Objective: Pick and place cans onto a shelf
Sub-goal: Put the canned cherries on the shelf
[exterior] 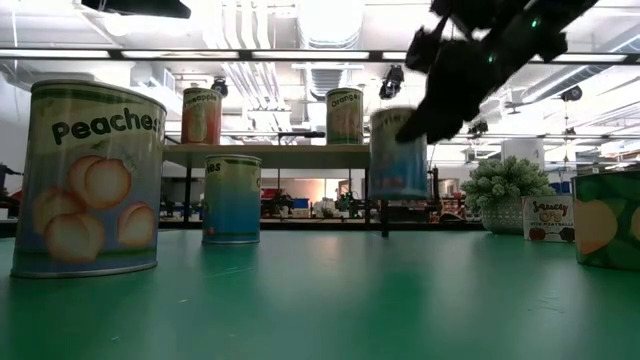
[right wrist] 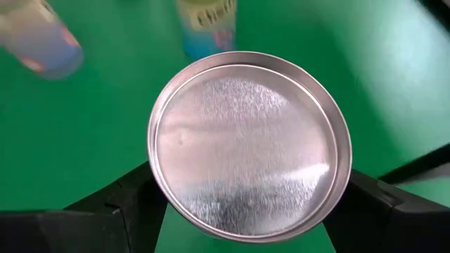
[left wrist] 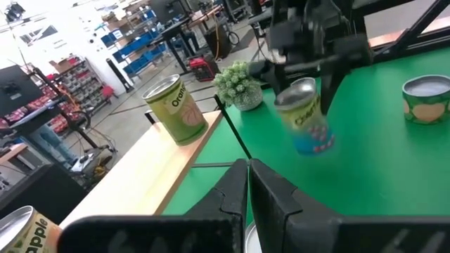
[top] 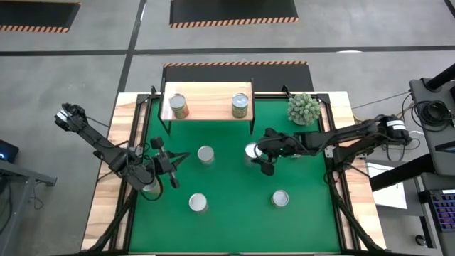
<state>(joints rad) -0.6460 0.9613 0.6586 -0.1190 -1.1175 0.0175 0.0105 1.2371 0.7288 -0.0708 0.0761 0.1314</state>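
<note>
The light-wood shelf (top: 207, 107) stands at the mat's far edge with two cans (top: 178, 106) (top: 240, 105) upright on its board. Other cans stand upright on the green mat (top: 205, 154) (top: 197, 203) (top: 280, 198). My right gripper (top: 259, 154) is shut on a blue-labelled can (exterior: 398, 153) near the mat's middle, in front of the shelf. My left gripper (top: 173, 165) hangs shut and empty over the mat's left part, beside a can (top: 151, 187) under its wrist. My right gripper pinches the can between its two fingers (right wrist: 130, 204), one on each side of the can's wall just under the silvery top rim (right wrist: 158, 179). The fingers come at a slant from the right, pointing left and down. The can hangs lifted clear of the mat, slightly tilted (left wrist: 306, 119).
A fuzzy pale-green ball plant (top: 304, 108) sits to the right of the shelf. Black frame bars run along the mat's left and right edges (top: 333, 153). Free board shows between the shelf's two cans (top: 210, 101). A large peach-labelled can (exterior: 90, 180) stands close to the low camera.
</note>
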